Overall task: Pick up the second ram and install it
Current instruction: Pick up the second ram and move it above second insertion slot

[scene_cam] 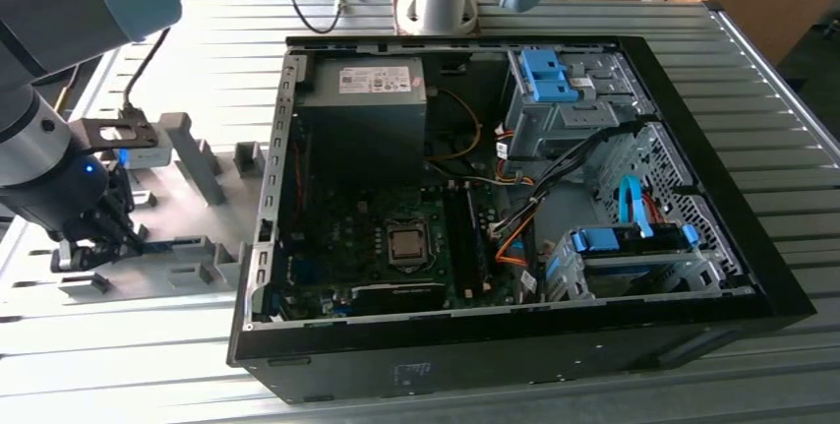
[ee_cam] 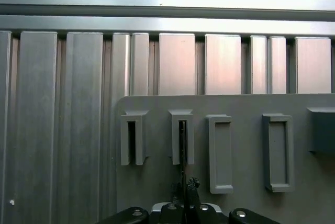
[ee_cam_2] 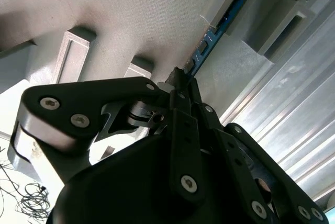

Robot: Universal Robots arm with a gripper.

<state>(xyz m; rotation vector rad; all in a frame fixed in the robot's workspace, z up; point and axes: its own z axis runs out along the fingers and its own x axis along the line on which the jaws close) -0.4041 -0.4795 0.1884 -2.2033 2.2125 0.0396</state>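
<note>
My gripper (ee_cam_2: 180,81) is pinched on one end of the ram (ee_cam_2: 204,48), a thin blue-green board standing on edge in the holder (ee_cam: 246,106), at the exterior view's left of the case (scene_cam: 525,375). The ram's other end sits in a slot, so I judge a tilted pull could jam or bend it. The holder is matte grey plastic and the table (ee_cam: 63,103) is ribbed aluminium.

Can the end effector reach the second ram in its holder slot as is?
Probably yes: the end effector looks closed on the second ram, which stands in a slot of the grey holder, with nothing between them.
</note>
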